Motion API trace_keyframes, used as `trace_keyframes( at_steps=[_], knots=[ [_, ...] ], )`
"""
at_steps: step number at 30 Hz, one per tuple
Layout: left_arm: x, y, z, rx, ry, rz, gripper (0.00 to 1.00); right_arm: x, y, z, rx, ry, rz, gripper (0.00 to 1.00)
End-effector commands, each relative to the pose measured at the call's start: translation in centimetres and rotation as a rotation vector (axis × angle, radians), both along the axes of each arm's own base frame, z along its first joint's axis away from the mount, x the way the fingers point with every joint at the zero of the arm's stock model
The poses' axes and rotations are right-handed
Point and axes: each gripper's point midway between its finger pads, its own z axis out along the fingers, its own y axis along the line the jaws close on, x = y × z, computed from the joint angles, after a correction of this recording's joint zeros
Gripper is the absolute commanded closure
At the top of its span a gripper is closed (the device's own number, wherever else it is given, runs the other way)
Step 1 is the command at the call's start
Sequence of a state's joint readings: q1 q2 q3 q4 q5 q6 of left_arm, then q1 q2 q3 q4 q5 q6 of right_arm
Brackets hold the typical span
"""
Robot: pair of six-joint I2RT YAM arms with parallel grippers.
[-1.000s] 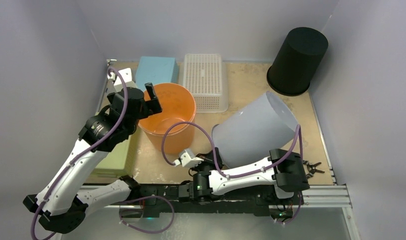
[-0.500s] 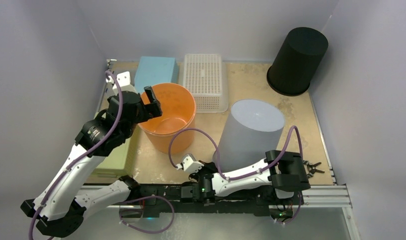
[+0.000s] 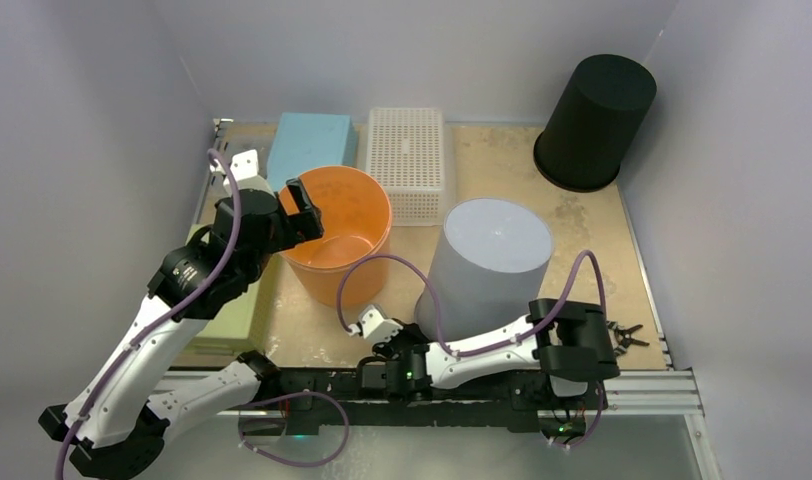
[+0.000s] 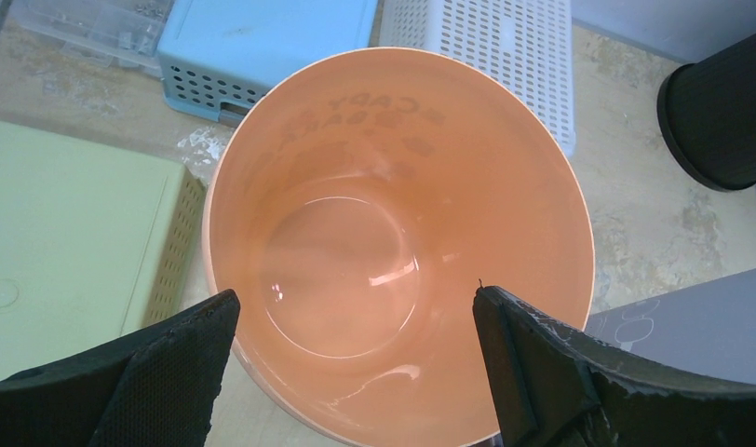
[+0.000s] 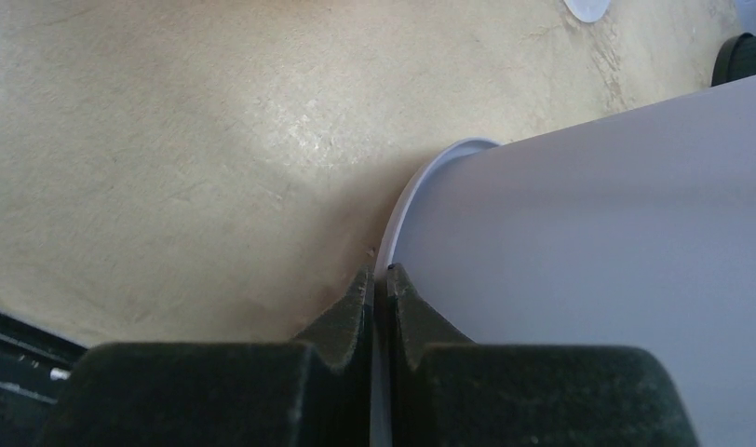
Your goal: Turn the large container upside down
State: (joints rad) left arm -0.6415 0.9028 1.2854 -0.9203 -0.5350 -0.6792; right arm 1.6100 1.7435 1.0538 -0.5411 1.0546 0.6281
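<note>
The large pale grey container [image 3: 492, 262] stands mouth down at the table's centre right, its closed base facing up. My right gripper [image 3: 419, 322] is low at its near left side, shut on its rim. In the right wrist view the fingers [image 5: 379, 279] pinch the thin white rim of the grey wall [image 5: 588, 261] close to the table. My left gripper [image 3: 307, 212] is open and empty, hovering over the orange bucket [image 3: 337, 235]. In the left wrist view its jaws [image 4: 356, 307] straddle the bucket's open mouth [image 4: 402, 233].
A black bin [image 3: 592, 120] stands upside down at the back right. A white perforated basket [image 3: 412, 160] and a blue box [image 3: 312, 140] sit at the back. A green box [image 3: 232, 315] lies at the left edge under the left arm.
The grey container went from lying tilted on its side to standing mouth down, shifting a little left. My right gripper stayed shut on its rim. The left gripper barely moved.
</note>
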Motion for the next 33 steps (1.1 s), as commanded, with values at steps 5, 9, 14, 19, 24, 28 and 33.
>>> trace_keyframes(
  at_steps=[5, 9, 14, 19, 24, 28, 33],
  knots=[
    [-0.3, 0.1, 0.7, -0.060, -0.036, 0.010, 0.05, 3.3, -0.8, -0.4, 0.029, -0.119, -0.107, 1.00],
    [-0.6, 0.3, 0.8, -0.068, -0.044, 0.014, 0.05, 4.8, -1.0, -0.1, 0.059, -0.146, -0.149, 1.00],
    [-0.8, 0.4, 0.8, -0.073, -0.043, 0.014, 0.05, 5.3, -0.6, -0.3, 0.073, -0.135, -0.156, 1.00],
    [-1.0, 0.4, 0.7, -0.079, -0.040, 0.008, 0.05, 5.2, -0.8, -0.5, 0.066, -0.122, -0.169, 0.98],
    [-1.0, 0.3, 0.9, -0.082, -0.042, 0.005, 0.05, 5.1, -1.0, -0.5, 0.077, -0.107, -0.195, 0.93],
    [-1.0, 0.2, 0.8, -0.084, -0.038, -0.002, 0.05, 4.9, -0.7, -0.4, 0.097, -0.082, -0.194, 0.92],
    [-1.0, 0.1, 0.9, -0.088, -0.039, -0.007, 0.05, 4.8, -0.4, 0.6, 0.126, -0.068, -0.197, 0.91]
  ],
)
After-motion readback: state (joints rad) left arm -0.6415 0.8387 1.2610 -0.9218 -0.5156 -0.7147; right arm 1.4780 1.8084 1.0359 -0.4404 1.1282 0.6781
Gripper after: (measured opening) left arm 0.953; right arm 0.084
